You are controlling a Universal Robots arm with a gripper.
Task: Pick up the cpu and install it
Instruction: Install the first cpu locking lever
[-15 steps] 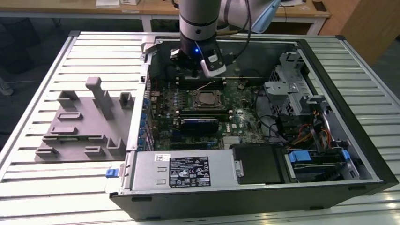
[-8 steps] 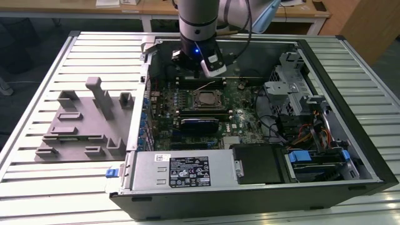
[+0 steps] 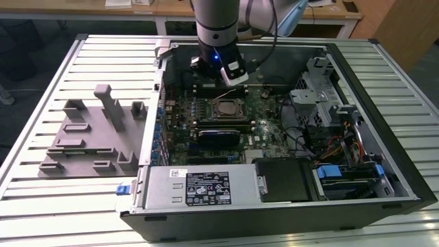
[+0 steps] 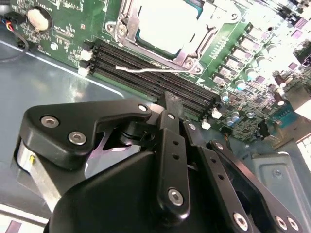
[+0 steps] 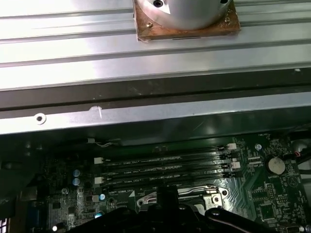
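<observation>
The cpu is a silvery square lying flat in the motherboard socket in the middle of the open computer case. In the second wrist view the cpu looks bright inside its metal socket frame, with a thin wire lever lying along the near side. My gripper hangs over the memory slots just behind the socket, apart from the cpu. Its black linkage is seen in both wrist views, with the gripper above the socket edge. Nothing shows in its grasp.
The open computer case lies on a slatted metal table. A grey plastic fixture tray sits on the exterior view's left. A power supply, drive cage and cables crowd the case's near and right sides.
</observation>
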